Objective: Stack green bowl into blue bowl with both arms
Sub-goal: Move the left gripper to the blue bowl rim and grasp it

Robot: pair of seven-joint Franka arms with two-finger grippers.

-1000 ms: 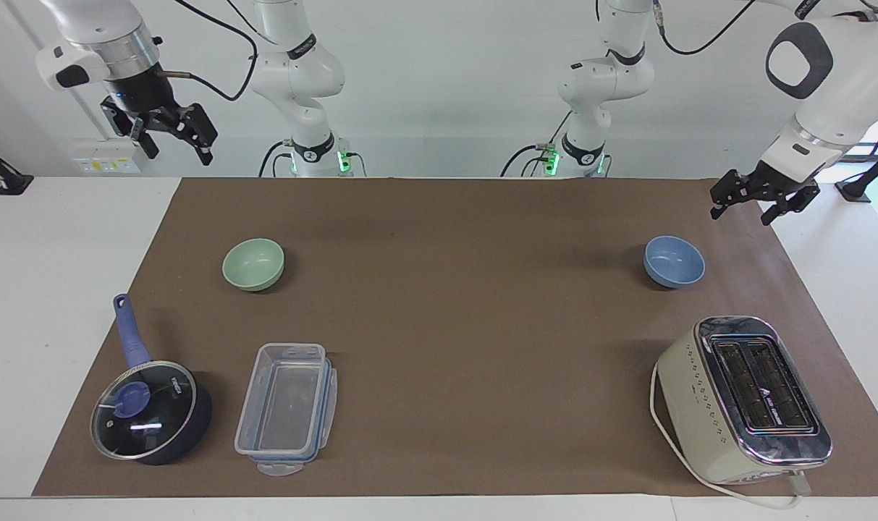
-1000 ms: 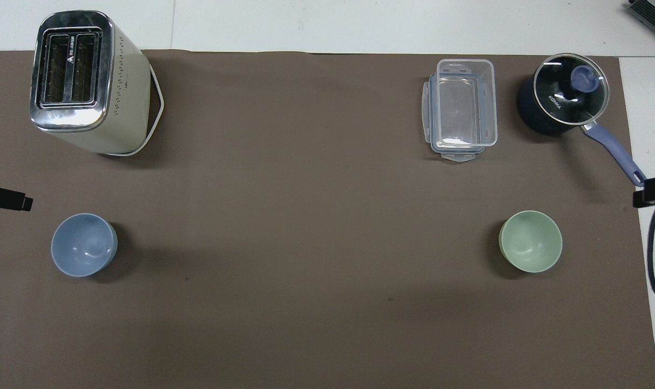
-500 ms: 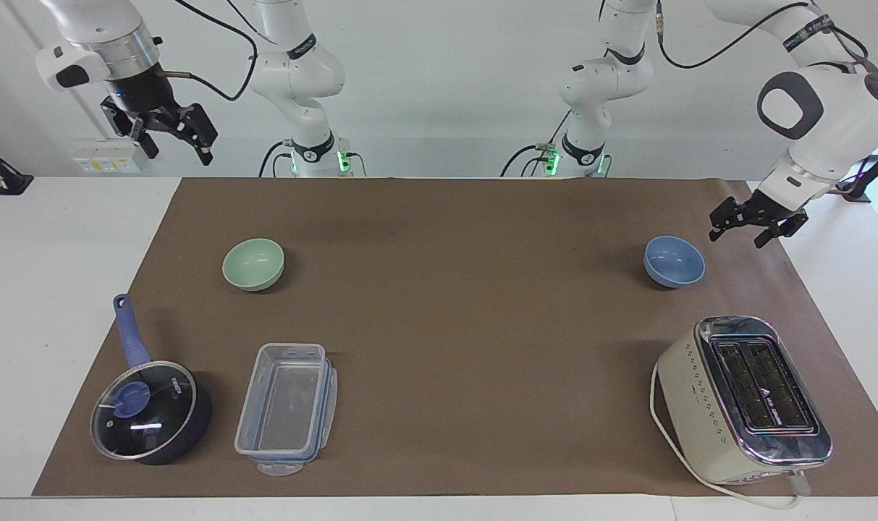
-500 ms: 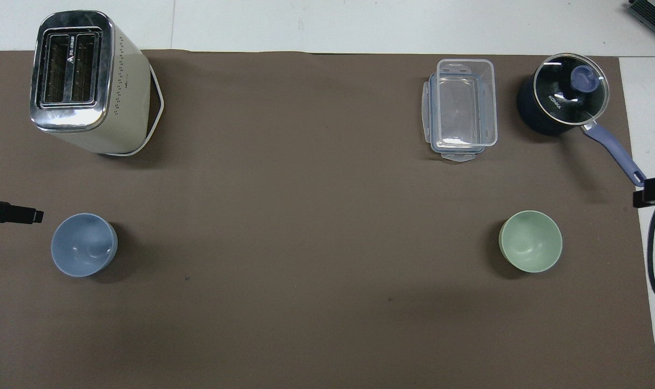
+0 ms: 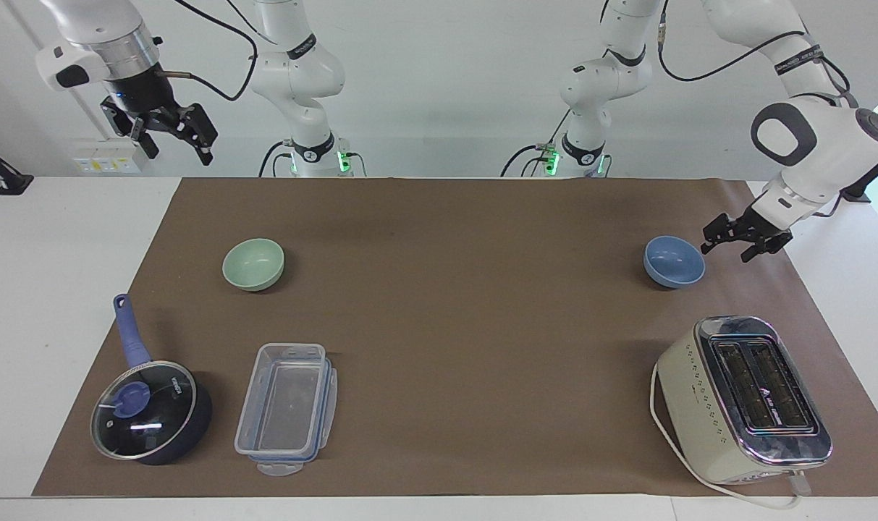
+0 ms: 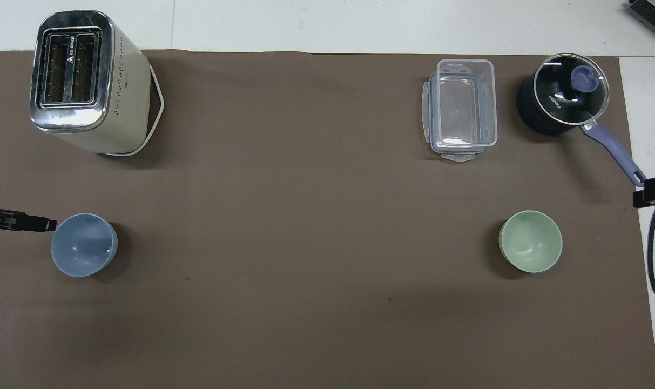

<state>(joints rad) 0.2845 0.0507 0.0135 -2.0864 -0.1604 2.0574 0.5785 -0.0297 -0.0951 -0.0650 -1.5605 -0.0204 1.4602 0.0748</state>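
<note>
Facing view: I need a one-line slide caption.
Left claw low beside the blue bowl; right claw waits raised, green bowl untouched.

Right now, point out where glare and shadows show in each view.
Facing view: white glints on the dark saucepan's glass lid and the cream toaster's chrome top; soft shadow beside the pale mint-green bowl. Overhead view: glare on the same glass lid, faint highlights inside the periwinkle-blue bowl.
</note>
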